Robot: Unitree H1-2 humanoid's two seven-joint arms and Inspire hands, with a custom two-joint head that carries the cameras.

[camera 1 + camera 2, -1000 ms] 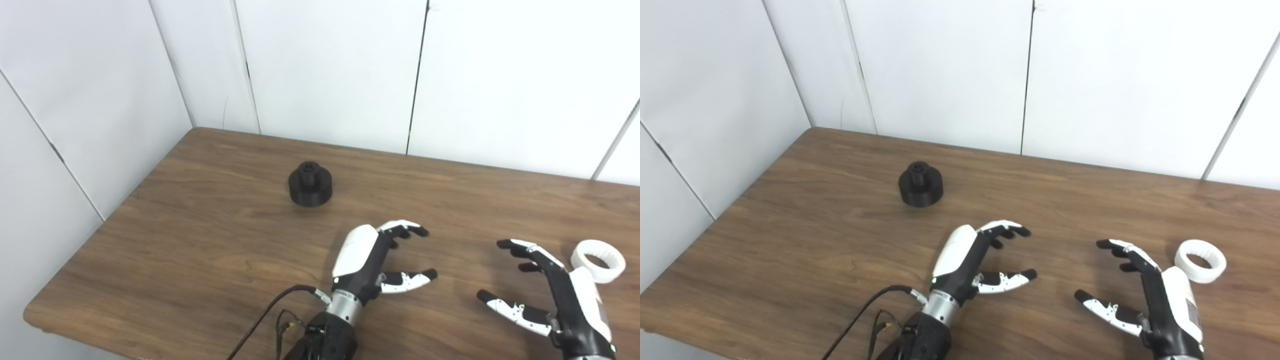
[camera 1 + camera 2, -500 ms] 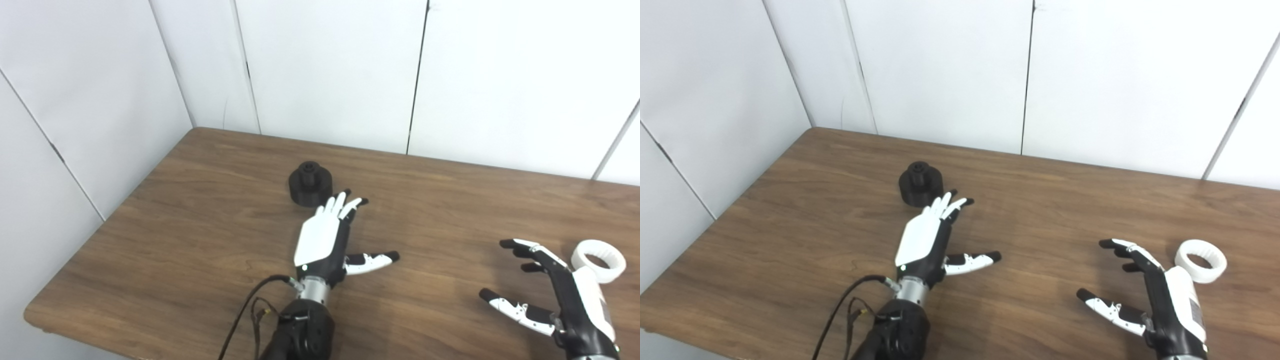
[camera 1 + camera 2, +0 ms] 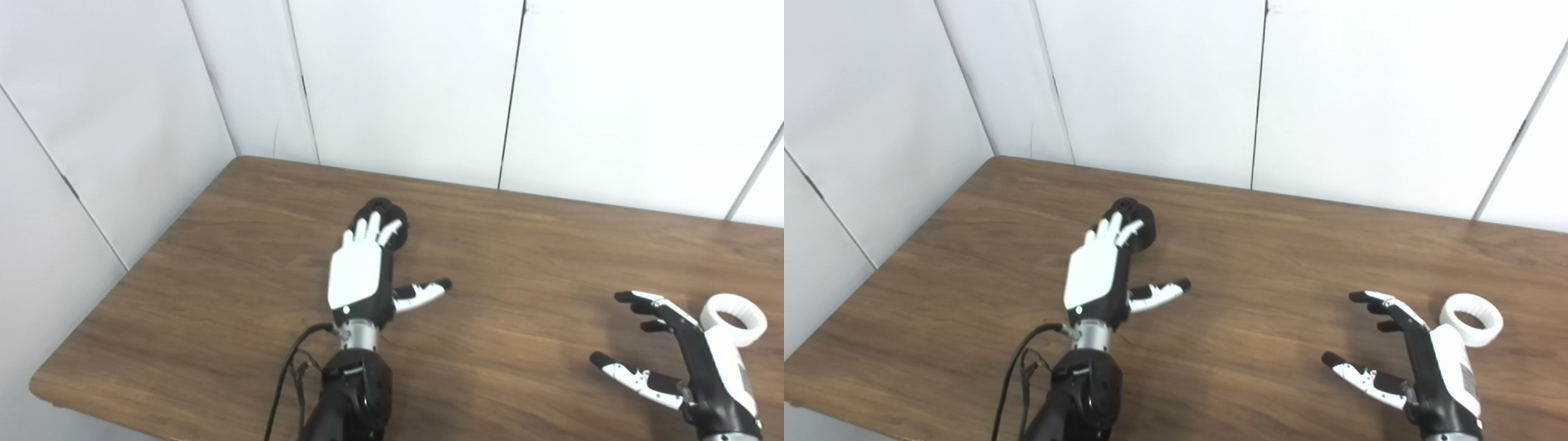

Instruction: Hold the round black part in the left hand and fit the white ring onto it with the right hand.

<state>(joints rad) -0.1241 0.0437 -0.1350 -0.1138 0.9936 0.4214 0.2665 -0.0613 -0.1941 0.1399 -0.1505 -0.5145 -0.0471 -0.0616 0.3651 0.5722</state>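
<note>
Brown wood-grain table (image 3: 184, 294) fills the lower scene, set into a corner of white panelled walls (image 3: 398, 86). Nearest, at the right, the right robot hand (image 3: 686, 361) hovers low over the table, released, fingers and thumb spread apart and grasping nothing. Just beside it, further right, the white ring (image 3: 734, 311) lies flat on the table, apart from the fingers. Farther in, the left robot hand (image 3: 361, 272) reaches forward, back upward, fingers extended and thumb out to the side, unclenched. Its fingertips (image 3: 370, 223) overlap the round black part (image 3: 392, 215), which stands on the table; whether they touch it cannot be told.
</note>
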